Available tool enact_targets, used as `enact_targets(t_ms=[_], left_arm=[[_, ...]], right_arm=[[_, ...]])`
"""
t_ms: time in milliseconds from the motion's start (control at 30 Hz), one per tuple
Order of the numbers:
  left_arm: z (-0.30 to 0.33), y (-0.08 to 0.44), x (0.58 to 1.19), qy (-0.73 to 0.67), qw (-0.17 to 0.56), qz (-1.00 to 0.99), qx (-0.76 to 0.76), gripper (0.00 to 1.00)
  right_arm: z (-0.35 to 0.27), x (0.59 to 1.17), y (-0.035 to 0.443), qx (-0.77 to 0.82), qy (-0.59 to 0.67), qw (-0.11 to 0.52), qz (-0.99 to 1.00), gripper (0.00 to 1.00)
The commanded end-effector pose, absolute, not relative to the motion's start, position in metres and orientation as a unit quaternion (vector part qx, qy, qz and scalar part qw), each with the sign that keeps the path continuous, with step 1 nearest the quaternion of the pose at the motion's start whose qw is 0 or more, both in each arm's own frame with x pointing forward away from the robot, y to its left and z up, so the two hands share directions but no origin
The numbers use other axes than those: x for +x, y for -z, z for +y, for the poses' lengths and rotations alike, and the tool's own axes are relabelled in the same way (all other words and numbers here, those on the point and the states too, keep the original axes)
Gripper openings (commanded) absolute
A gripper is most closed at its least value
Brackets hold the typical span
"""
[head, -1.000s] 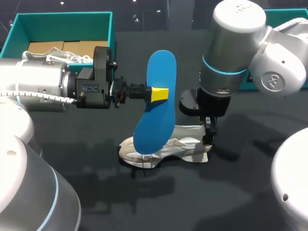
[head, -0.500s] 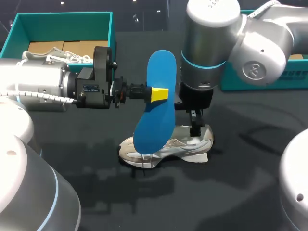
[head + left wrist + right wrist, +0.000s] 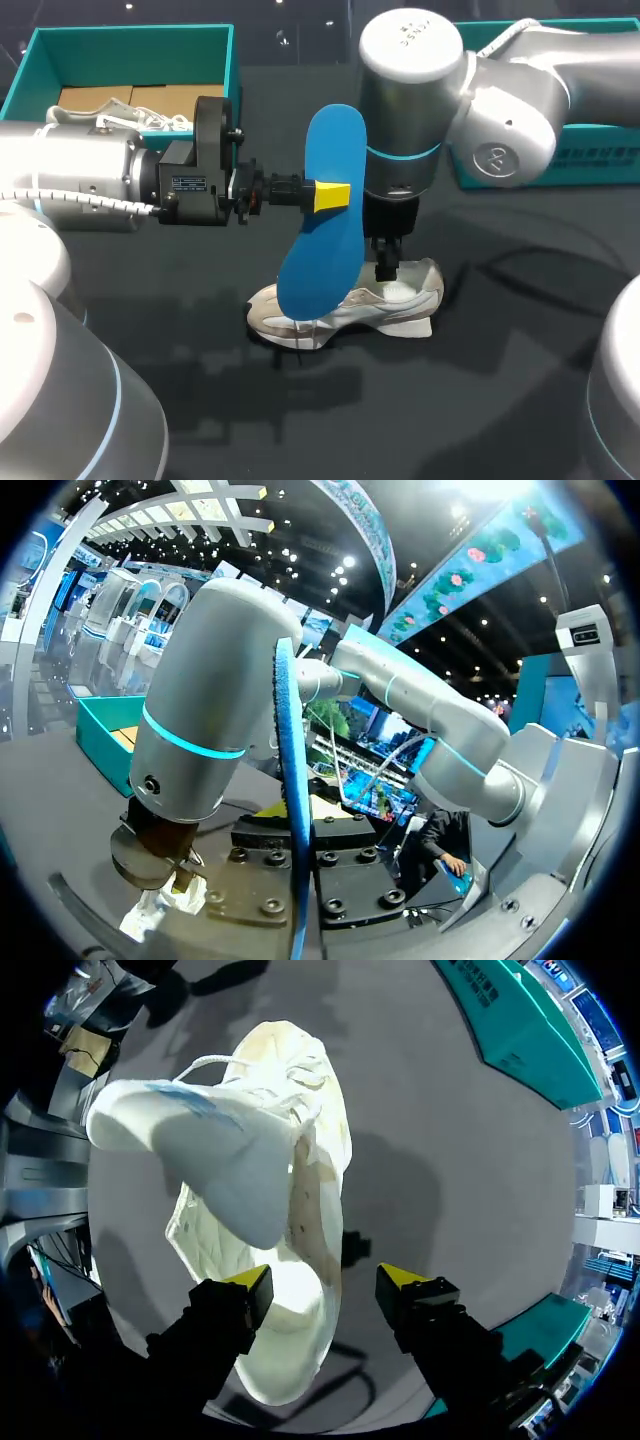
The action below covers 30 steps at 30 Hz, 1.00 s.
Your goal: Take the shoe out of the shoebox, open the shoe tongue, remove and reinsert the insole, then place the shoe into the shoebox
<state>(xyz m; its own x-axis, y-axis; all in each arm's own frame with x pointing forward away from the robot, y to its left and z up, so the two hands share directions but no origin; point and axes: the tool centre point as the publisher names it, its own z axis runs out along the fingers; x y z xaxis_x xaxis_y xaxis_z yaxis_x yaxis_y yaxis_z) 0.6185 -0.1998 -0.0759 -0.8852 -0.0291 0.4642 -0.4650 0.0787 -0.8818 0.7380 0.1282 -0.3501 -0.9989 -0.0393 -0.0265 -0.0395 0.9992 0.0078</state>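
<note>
A teal shoebox [image 3: 130,60] is seen at the far left of the dark table [image 3: 500,400]. A second teal box [image 3: 600,170] sits at the far right, partly hidden by the R arm [image 3: 410,110]. The shoe's front half is blocked by the blue insole [image 3: 325,215], which is held upright in the air, clamped by the L gripper [image 3: 330,195]. In the L wrist view the insole [image 3: 291,780] is seen edge-on.

The white shoe [image 3: 390,300] is laid near the table's middle, toe left, heel right, w/ the tongue [image 3: 200,1160] lifted. The R gripper [image 3: 385,268] is placed directly over the heel end. In the R wrist view its fingers [image 3: 245,1280] are spread apart, one tip over the shoe's inside and the other outside, w/ the collar wall between. No grip is shown.

Vs. 1 s ago, the R arm has been swung left, from beside the heel to above it. The L arm [image 3: 80,185] and insole are unchanged.
</note>
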Motion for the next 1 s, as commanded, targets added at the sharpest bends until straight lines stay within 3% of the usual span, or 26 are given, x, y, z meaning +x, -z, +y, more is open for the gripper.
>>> enact_targets(t_ms=[33, 500, 567, 600, 1000], left_arm=[[-0.202, 0.077, 0.619, -0.657, 0.166, -0.715, 0.173, 0.00], [-0.202, 0.077, 0.619, -0.657, 0.166, -0.715, 0.173, 0.00], [-0.202, 0.077, 0.619, -0.657, 0.166, -0.715, 0.173, 0.00], [-0.202, 0.077, 0.619, -0.657, 0.166, -0.715, 0.173, 0.00], [-0.202, 0.077, 0.619, -0.657, 0.166, -0.715, 0.173, 0.00]], right_arm=[[0.134, 0.741, 0.367, -0.021, -0.003, 0.003, 1.000, 0.63], [0.136, 0.734, 0.388, -0.017, -0.013, -0.024, 0.999, 0.45], [0.136, 0.734, 0.390, -0.017, -0.012, -0.027, 0.999, 0.28], [0.137, 0.733, 0.391, -0.018, -0.012, -0.028, 0.999, 0.00], [0.127, 0.722, 0.363, 0.001, -0.007, -0.021, 1.000, 0.00]])
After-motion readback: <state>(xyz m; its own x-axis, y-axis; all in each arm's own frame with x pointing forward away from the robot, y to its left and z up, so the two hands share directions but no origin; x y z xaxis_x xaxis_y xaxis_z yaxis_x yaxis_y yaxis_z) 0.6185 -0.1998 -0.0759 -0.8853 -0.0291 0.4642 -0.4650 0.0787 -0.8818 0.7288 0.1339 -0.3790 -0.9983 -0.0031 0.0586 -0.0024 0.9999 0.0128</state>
